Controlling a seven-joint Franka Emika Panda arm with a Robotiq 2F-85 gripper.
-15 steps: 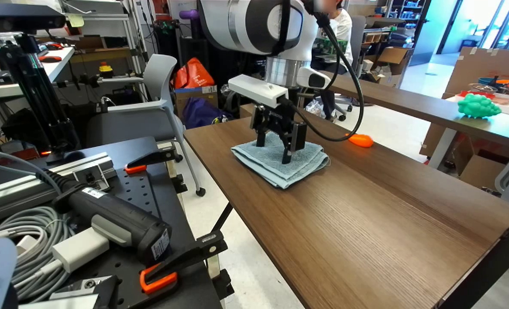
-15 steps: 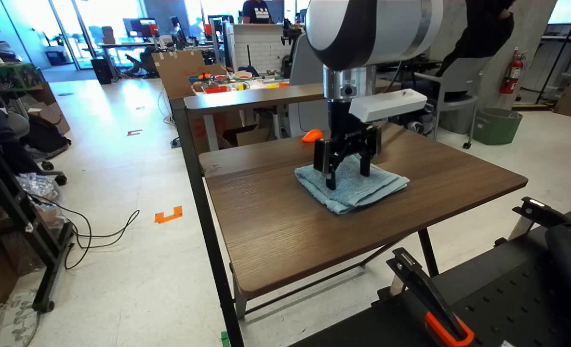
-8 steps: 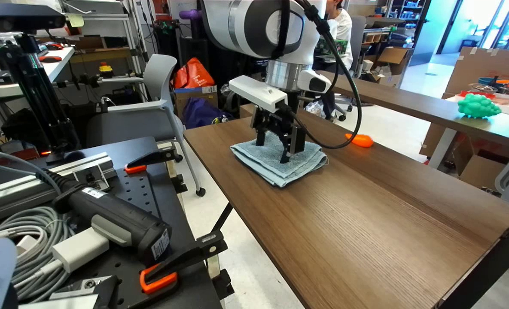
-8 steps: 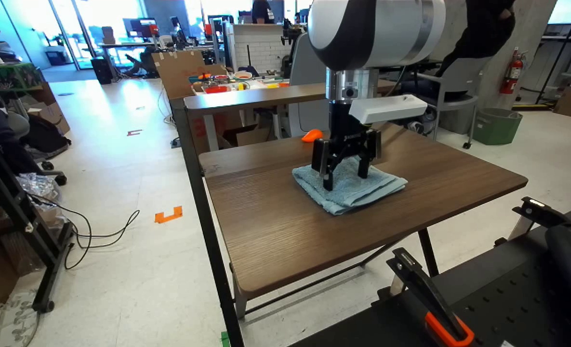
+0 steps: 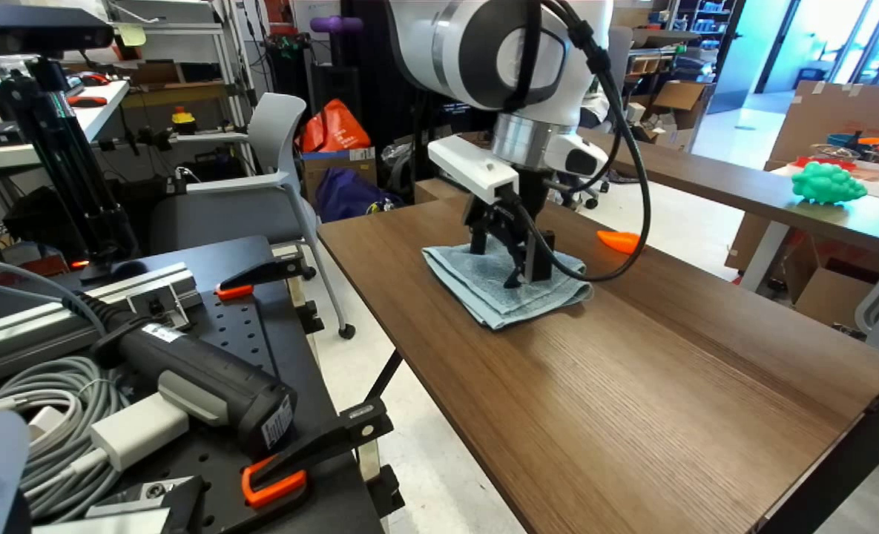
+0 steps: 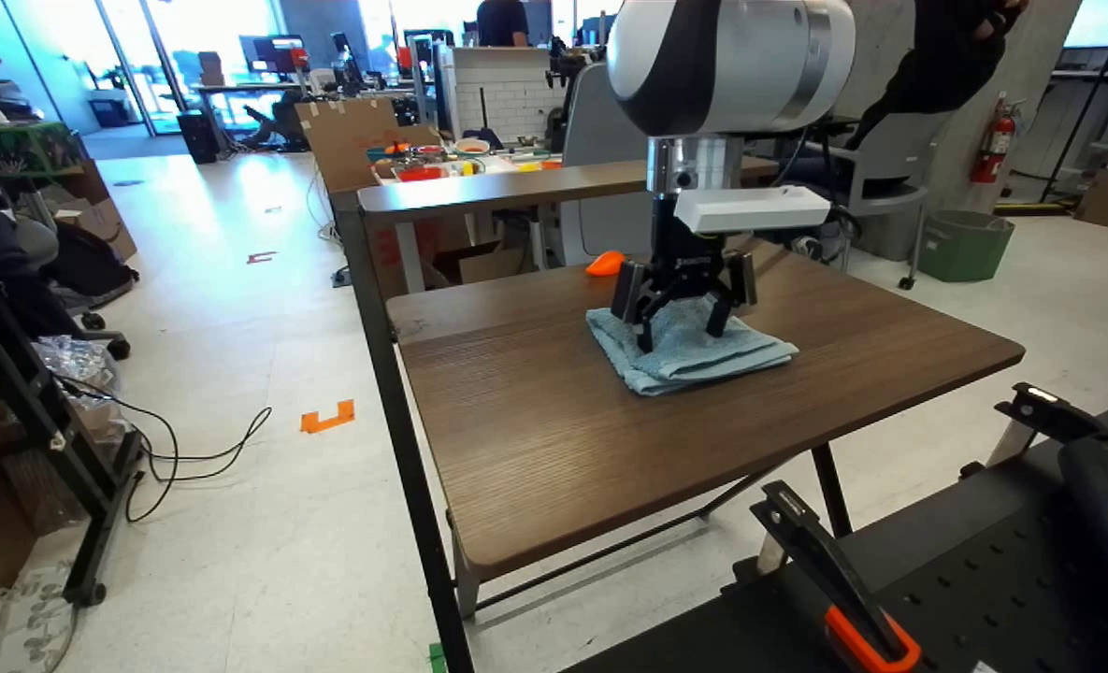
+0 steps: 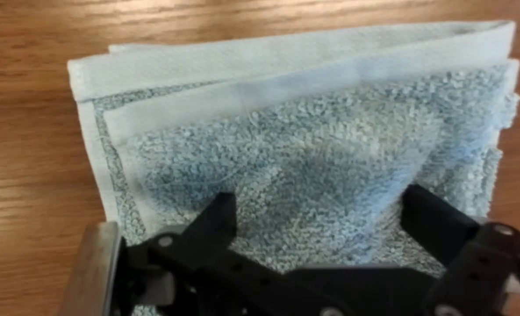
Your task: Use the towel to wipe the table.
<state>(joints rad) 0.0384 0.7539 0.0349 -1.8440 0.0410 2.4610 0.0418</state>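
The towel [image 5: 487, 300], a folded light blue-grey cloth, lies flat on the brown wood-grain table [image 5: 632, 386]. In an exterior view the towel [image 6: 675, 367] lies near the middle of the tabletop [image 6: 554, 449]. My gripper [image 5: 495, 261] stands above it with its fingers apart and the tips on the cloth. In the wrist view the gripper [image 7: 320, 206] shows a wide gap with towel [image 7: 286, 145] surface between the fingers. A soft ridge runs in the cloth near one finger [image 7: 435, 219]. The towel part under the gripper is hidden.
A small orange object [image 6: 607, 264] lies near the table's far edge; a hanging cable crosses before it. A raised brown surface [image 5: 706, 185] behind carries a green bumpy thing [image 5: 828, 183]. A black bench [image 6: 946, 598] with clamps [image 5: 313, 452] stands alongside. A grey chair [image 5: 224, 215] stands near the table's end.
My gripper and the towel have slid together a short way across the tabletop, away from the black bench. The fingers, upright before, now lean with their tips inward.
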